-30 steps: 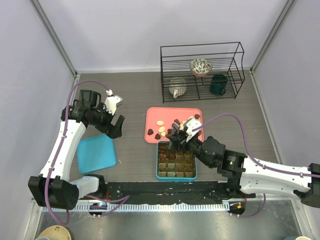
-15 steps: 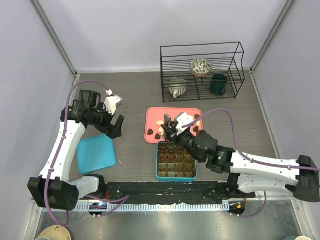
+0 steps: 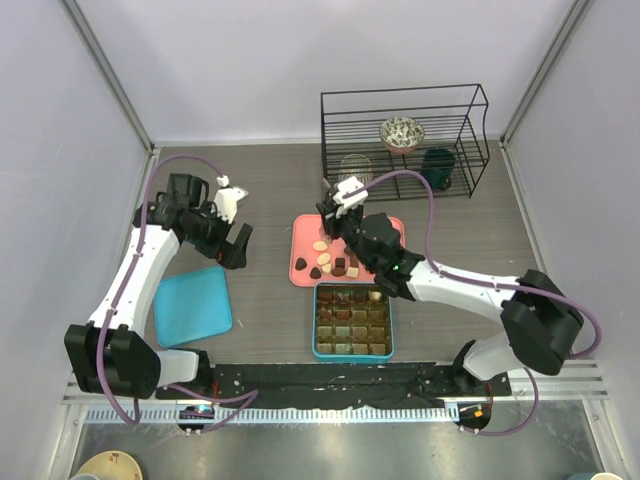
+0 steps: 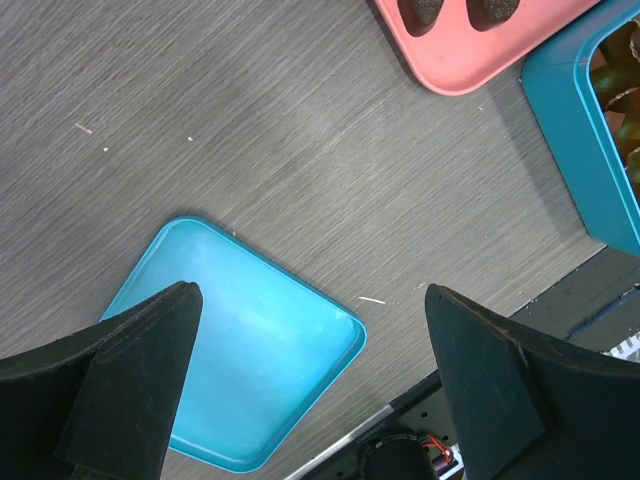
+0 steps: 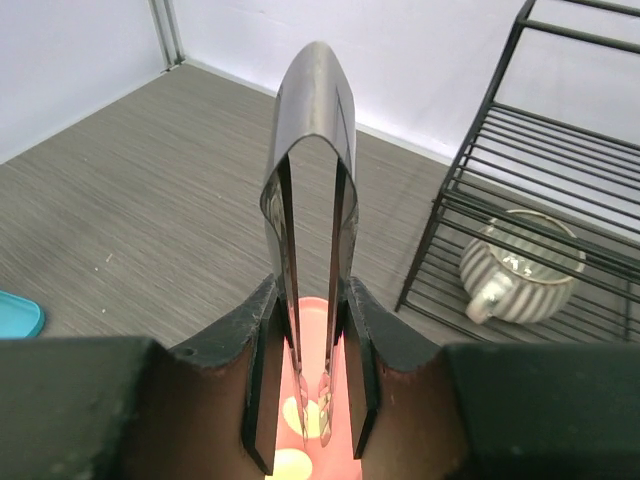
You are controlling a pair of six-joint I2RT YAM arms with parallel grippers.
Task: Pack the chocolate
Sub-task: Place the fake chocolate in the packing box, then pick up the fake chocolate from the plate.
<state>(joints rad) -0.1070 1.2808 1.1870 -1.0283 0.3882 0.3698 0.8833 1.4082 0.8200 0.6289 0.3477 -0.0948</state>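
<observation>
Small chocolate pieces, cream (image 3: 320, 245) and dark brown (image 3: 340, 265), lie on the pink tray (image 3: 303, 228). My right gripper (image 3: 336, 214) is shut on metal tongs (image 5: 312, 150) and hovers over the tray's far left part. In the right wrist view the gripper (image 5: 312, 335) holds the tongs with their tips a little apart, just above a cream piece (image 5: 316, 420); nothing shows between the tips. The teal box (image 3: 352, 320) with brown compartments sits in front of the tray. My left gripper (image 3: 237, 248) is open and empty, above the teal lid (image 4: 250, 360).
A black wire rack (image 3: 405, 145) at the back holds a striped cup (image 5: 520, 265), a patterned bowl (image 3: 402, 132) and a dark green mug (image 3: 437, 168). The teal lid (image 3: 192, 305) lies flat at the front left. Grey walls close in both sides.
My right arm has swung from over the teal box back and left over the pink tray, with the tongs in it. The left arm shifted slightly.
</observation>
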